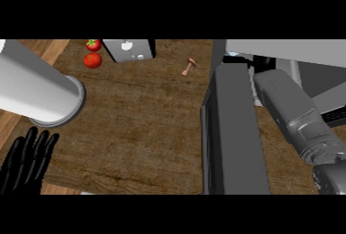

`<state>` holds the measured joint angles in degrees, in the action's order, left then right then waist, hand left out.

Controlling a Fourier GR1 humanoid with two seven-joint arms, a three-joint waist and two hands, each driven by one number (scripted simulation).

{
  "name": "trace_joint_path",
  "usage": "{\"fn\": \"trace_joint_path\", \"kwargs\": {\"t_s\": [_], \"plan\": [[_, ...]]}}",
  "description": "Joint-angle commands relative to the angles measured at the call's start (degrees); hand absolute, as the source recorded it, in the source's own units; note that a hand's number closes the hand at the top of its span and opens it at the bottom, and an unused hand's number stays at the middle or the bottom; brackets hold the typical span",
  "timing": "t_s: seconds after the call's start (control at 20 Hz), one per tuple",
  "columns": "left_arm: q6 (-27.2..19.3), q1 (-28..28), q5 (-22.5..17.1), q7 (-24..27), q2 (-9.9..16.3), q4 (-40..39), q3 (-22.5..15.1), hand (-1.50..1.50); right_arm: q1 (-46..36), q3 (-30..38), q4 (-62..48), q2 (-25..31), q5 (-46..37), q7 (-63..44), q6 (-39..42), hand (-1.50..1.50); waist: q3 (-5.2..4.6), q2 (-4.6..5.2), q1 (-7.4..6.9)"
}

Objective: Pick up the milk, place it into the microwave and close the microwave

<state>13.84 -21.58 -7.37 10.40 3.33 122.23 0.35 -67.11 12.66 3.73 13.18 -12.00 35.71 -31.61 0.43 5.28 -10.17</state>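
The microwave [290, 48] stands at the upper right, and its dark door [233, 132] hangs open, seen edge-on down the middle right. My right forearm [297, 114] reaches from the lower right into the opening. Only a dark bit of the right hand [262, 62] shows past the door's top edge, so its grasp is hidden. A small pale patch [234, 54] sits beside it; I cannot tell whether this is the milk. My left hand [27, 160] rests open at the lower left, fingers straight and pointing up, holding nothing.
A big pale grey cylinder [37, 91] slants in from the upper left. Two red tomatoes [93, 60] and a grey box-shaped appliance [128, 49] sit at the back. A small pinkish object [188, 67] lies on the wooden counter [142, 128] near the door.
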Motion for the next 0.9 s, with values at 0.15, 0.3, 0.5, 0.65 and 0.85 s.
{"fn": "trace_joint_path", "kwargs": {"t_s": [0.15, 0.3, 0.5, 0.65, 0.85], "plan": [[-0.57, 0.82, 1.95, -0.54, -0.55, -0.48, -1.72, -1.5, -0.16, 2.19, 0.29, -1.62, 2.07, -0.11, 3.45, -1.5, -0.02, -0.69, 0.22], [-1.01, 1.43, 3.14, -0.32, -1.14, -1.56, -2.68, -1.5, 1.45, 2.24, 0.09, -0.97, 1.97, 1.05, 4.9, -1.5, -0.03, -0.65, 0.95], [-1.84, 1.62, 4.4, -0.53, -1.88, -0.28, -3.85, -1.5, 1.51, 2.37, 0.11, 0.88, 1.96, 0.78, 6.44, -1.5, -0.03, -1.15, 1.18], [-1.93, 1.62, 4.3, -0.85, -2.11, -1.82, -3.86, -1.5, 3.11, 2.62, 0.27, 1.34, 2.17, 2.26, 7.96, -1.5, -0.08, -1.27, 1.92], [-1.73, 0.71, 5.57, 0.05, -3.08, -1.85, -6.48, -1.5, 3.79, 3.32, 0.44, -1.03, 2.82, 2.96, 7.14, -1.5, -0.12, -1.67, 1.77]]}}
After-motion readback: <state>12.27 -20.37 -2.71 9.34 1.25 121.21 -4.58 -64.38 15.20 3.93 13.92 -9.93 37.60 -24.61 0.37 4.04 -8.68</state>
